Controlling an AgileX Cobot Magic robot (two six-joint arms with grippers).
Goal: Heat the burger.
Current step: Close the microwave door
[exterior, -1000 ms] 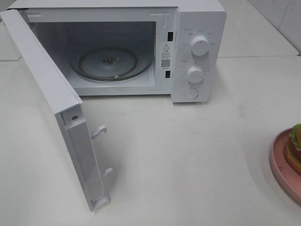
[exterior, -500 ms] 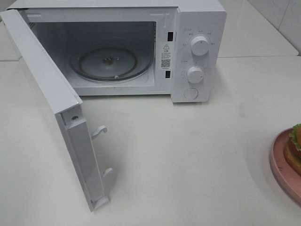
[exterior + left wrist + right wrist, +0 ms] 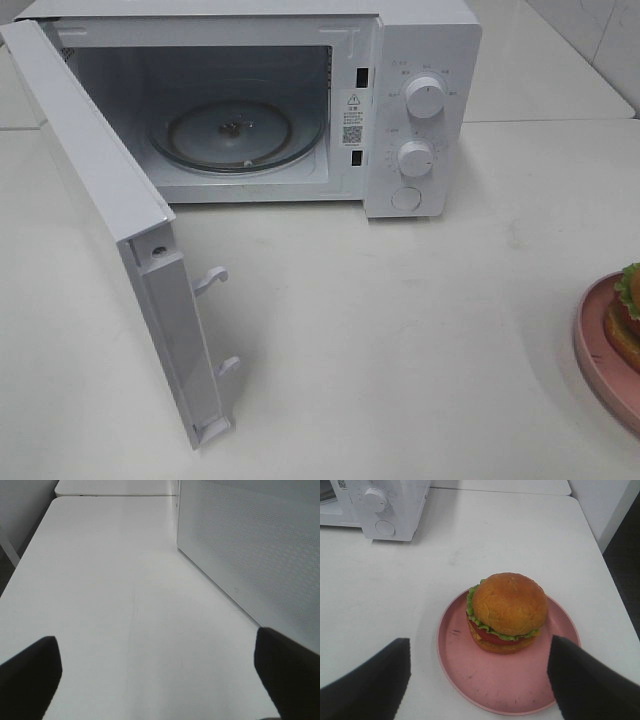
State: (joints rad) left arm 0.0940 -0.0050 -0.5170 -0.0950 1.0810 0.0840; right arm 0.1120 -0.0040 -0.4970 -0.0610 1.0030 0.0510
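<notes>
the burger (image 3: 506,611) sits on a pink plate (image 3: 470,672) at the table's (image 3: 420,330) right edge, well apart from the microwave (image 3: 420,60), door (image 3: 110,230) swung wide. both grippers (image 3: 155,680) (image 3: 480,680) spread, holding nothing.

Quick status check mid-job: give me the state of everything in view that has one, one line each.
microwave door: swung fully open.
glass turntable: in place, nothing on it.
burger: upright on the pink plate, outside the microwave.
left pincer: open, holding nothing, over bare table beside the door.
right pincer: open, holding nothing, above the plate's near edge.
</notes>
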